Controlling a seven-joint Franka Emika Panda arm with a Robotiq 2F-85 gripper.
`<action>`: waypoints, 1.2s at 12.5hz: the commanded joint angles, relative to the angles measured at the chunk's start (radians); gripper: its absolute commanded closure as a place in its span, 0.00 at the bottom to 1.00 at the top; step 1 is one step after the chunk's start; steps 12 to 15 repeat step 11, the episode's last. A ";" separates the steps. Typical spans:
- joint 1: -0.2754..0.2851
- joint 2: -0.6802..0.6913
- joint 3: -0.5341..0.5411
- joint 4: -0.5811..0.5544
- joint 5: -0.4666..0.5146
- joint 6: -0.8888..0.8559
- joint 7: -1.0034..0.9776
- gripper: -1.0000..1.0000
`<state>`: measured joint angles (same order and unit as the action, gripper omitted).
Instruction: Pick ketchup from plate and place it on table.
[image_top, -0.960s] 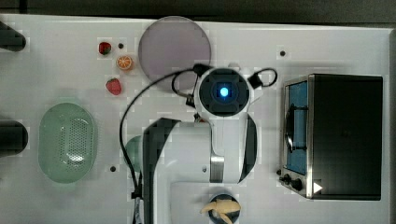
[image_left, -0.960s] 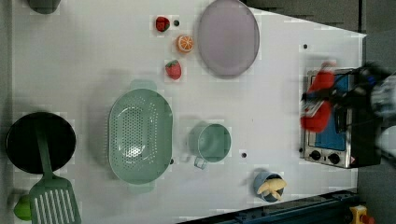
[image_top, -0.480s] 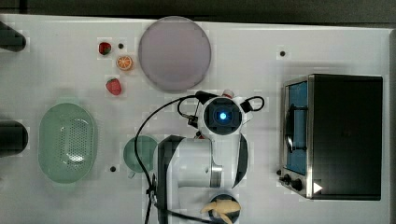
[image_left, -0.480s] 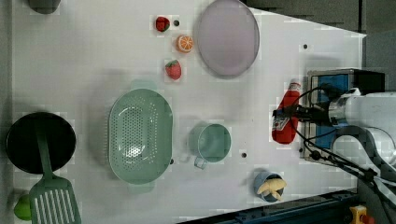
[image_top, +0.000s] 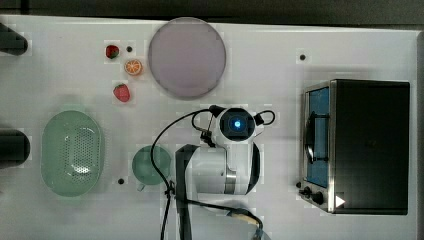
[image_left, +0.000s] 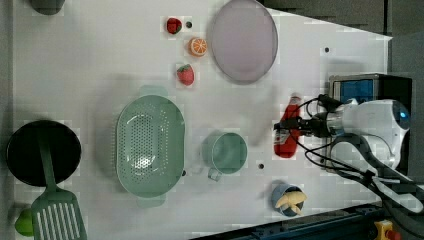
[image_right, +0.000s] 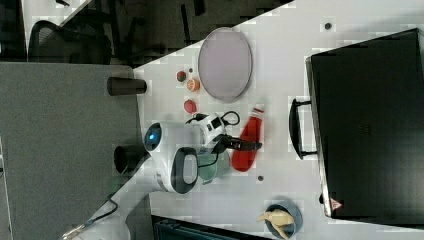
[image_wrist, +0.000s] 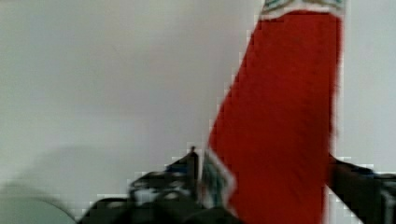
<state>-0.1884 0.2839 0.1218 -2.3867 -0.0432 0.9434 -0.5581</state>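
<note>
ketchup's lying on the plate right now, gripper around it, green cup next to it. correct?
Not quite. The ketchup lies on the table, not on the plate, which is bare in the left view. The rest holds: the gripper straddles the bottle and the green cup sits beside it.

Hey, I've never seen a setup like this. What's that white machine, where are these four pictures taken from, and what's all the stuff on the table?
The white machine is a robot arm with a claw at its end. Three cameras off the arm look at a white table from above, and the fourth rides on the wrist. On the table are a grey plate, a green basket, a green cup, strawberries, an orange slice and an oven. The claw is around a red ketchup bottle, off the plate, beside the oven. I cannot tell whether it is gripping.
</note>
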 joint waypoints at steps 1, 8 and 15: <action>-0.001 -0.073 0.003 0.015 0.004 0.025 -0.021 0.00; -0.001 -0.358 0.004 0.138 0.004 -0.217 0.309 0.00; 0.000 -0.435 0.010 0.280 0.004 -0.527 0.453 0.00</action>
